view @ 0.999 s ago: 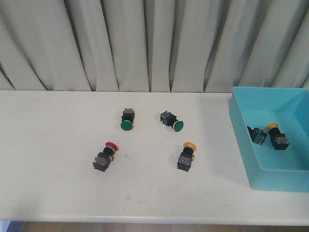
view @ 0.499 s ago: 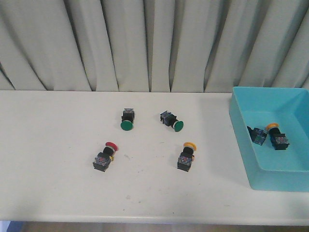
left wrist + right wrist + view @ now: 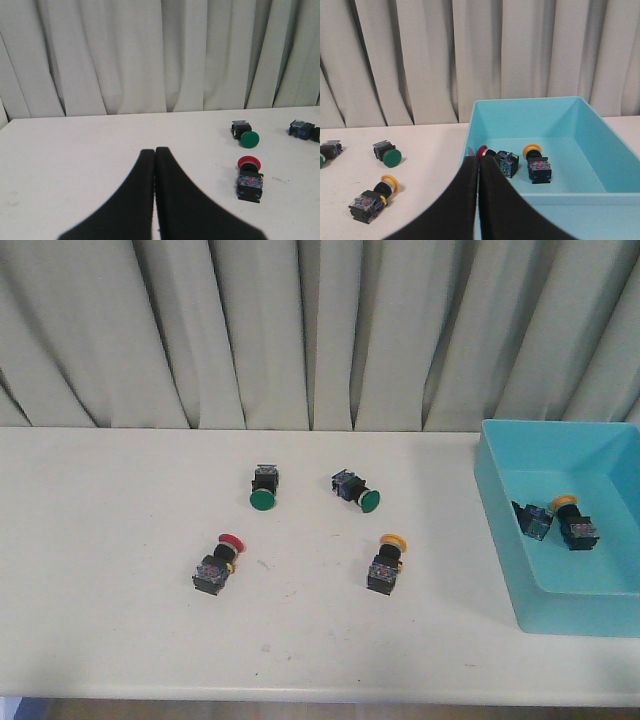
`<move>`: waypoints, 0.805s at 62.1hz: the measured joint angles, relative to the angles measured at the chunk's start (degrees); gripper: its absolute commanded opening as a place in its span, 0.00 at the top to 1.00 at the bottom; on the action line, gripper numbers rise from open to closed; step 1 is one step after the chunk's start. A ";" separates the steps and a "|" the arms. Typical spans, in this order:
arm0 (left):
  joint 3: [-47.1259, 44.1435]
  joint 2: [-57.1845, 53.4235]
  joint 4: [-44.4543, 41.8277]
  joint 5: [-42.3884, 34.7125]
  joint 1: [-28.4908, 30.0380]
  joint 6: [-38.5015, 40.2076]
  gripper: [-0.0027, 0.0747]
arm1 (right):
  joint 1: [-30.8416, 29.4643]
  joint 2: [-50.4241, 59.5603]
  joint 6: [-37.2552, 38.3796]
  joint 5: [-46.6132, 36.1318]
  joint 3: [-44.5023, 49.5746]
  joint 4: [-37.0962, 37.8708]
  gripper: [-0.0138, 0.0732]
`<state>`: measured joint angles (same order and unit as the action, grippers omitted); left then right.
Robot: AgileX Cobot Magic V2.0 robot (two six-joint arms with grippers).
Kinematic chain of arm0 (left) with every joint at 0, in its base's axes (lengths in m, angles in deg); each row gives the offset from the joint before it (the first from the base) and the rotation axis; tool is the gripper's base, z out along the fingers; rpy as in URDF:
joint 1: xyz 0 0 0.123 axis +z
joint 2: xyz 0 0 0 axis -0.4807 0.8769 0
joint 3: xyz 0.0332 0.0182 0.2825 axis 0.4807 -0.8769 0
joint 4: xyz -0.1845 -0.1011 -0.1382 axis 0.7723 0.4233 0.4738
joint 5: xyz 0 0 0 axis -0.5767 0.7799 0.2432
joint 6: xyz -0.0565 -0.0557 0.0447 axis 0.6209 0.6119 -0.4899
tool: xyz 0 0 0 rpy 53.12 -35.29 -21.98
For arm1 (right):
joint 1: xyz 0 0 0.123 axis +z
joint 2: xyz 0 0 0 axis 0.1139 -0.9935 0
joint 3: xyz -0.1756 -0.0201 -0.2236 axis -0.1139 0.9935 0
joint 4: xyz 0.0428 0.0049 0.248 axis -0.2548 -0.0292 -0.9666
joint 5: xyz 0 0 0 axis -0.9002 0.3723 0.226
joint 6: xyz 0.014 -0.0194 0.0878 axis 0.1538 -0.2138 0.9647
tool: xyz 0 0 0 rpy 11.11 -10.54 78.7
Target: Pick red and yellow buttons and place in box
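Note:
A red-capped button (image 3: 218,564) (image 3: 249,177) lies on the white table left of centre. A yellow-capped button (image 3: 386,563) (image 3: 371,197) lies right of centre. The turquoise box (image 3: 528,570) (image 3: 570,117) stands at the table's right edge and holds a red-capped button (image 3: 533,520) (image 3: 500,160) and a yellow-capped button (image 3: 573,522) (image 3: 537,164). My left gripper (image 3: 155,151) is shut and empty, high over the table left of the red button. My right gripper (image 3: 479,160) is shut and empty, near the box's front left corner. Neither arm shows in the front view.
Two green-capped buttons (image 3: 263,487) (image 3: 356,490) lie further back on the table; they also show as green caps (image 3: 245,135) (image 3: 386,152) in the wrist views. A grey curtain (image 3: 300,330) hangs behind the table. The table's front edge (image 3: 300,695) is close.

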<state>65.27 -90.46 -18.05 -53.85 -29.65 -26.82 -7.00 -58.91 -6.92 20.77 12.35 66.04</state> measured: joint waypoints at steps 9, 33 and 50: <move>0.00 0.00 0.00 0.00 0.00 0.00 0.98 | 0.00 0.00 -0.57 -0.17 0.00 1.15 0.84; 0.00 0.00 0.00 0.00 0.00 0.00 0.98 | 0.00 0.00 -2.59 -0.17 0.00 1.37 0.84; 0.00 0.00 0.00 0.00 0.00 0.00 0.98 | 0.00 0.00 -2.59 -0.17 0.00 1.32 0.84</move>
<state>65.27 -90.46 -18.05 -53.85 -29.65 -26.82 -7.00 -58.91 -9.51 20.60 12.35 67.36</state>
